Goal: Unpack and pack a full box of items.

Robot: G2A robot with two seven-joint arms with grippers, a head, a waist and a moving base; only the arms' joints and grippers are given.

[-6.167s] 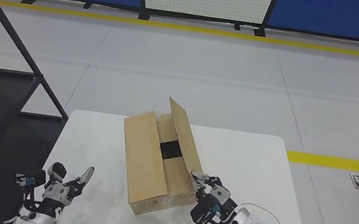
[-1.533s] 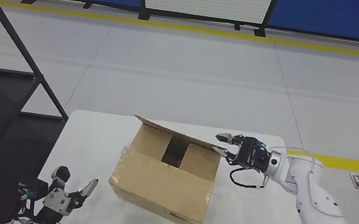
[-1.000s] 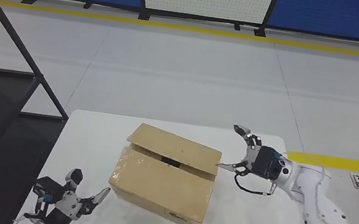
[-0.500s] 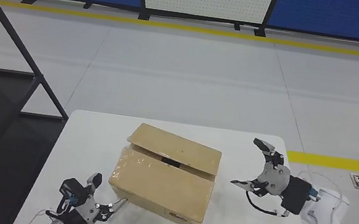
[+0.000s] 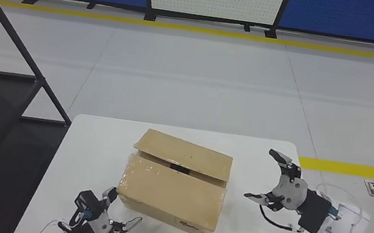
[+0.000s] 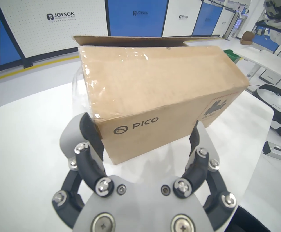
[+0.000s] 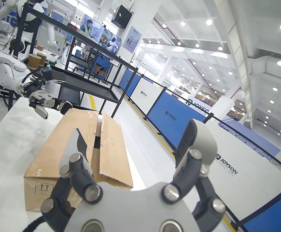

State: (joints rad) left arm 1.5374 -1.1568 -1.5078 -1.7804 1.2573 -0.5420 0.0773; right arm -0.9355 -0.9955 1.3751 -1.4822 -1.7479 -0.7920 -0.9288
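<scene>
So the cardboard box (image 5: 175, 182) is sitting roughly in the middle of the white table (image 5: 90, 153), turned a bit askew to the table's edges. Its top flaps are folded down, with a thin dark gap between them, and there's shiny clear tape over the flap on the robot's side.

The left gripper (image 5: 123, 207) is low over the table, right at the box's near left corner. From the left wrist view, that gripper (image 6: 141, 125) is spread wide and holding nothing, and the long printed side of the box (image 6: 153, 83) sits in front of its two fingers. One finger (image 6: 90, 129) looks right up against the corner edge. Can't honestly tell if it's touching or just beside it. The other finger is out in front of that same face, with a little space showing.

The right gripper (image 5: 262, 175) is off the box's right end, clearly apart from it, above bare table. It's spread wide too, nothing in it. In the right wrist view the gripper (image 7: 134, 129) faces along the length of the box (image 7: 50, 149), and the left gripper (image 7: 44, 103) shows at the far end.
</scene>
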